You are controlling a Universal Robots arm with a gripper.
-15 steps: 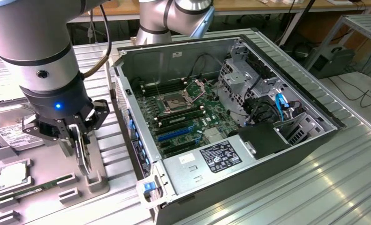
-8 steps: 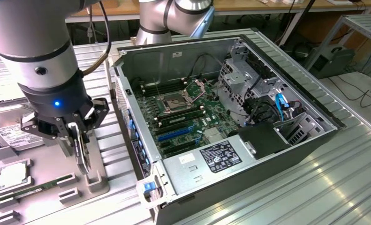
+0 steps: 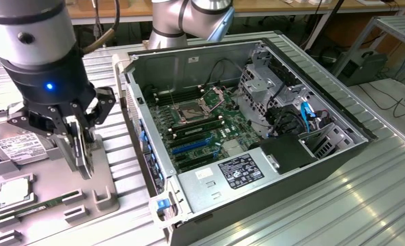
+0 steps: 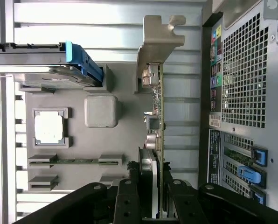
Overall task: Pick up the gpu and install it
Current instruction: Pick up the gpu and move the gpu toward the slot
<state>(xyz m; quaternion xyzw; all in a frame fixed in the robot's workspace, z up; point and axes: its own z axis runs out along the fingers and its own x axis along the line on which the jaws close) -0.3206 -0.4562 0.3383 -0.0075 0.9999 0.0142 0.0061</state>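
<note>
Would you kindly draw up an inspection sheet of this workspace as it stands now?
Surface: ribbed metal table carrying a grey parts tray and an open computer case.
Job's things: gpu held on edge over the tray, outside the case, not installed.
Clutter: hard drive, processor and memory stick in the tray.
Grippers: gripper shut on the gpu.
Cables: blue cable inside the case; loose cables on the floor at the exterior view's right.
Surroundings: wooden bench behind the case.
</note>
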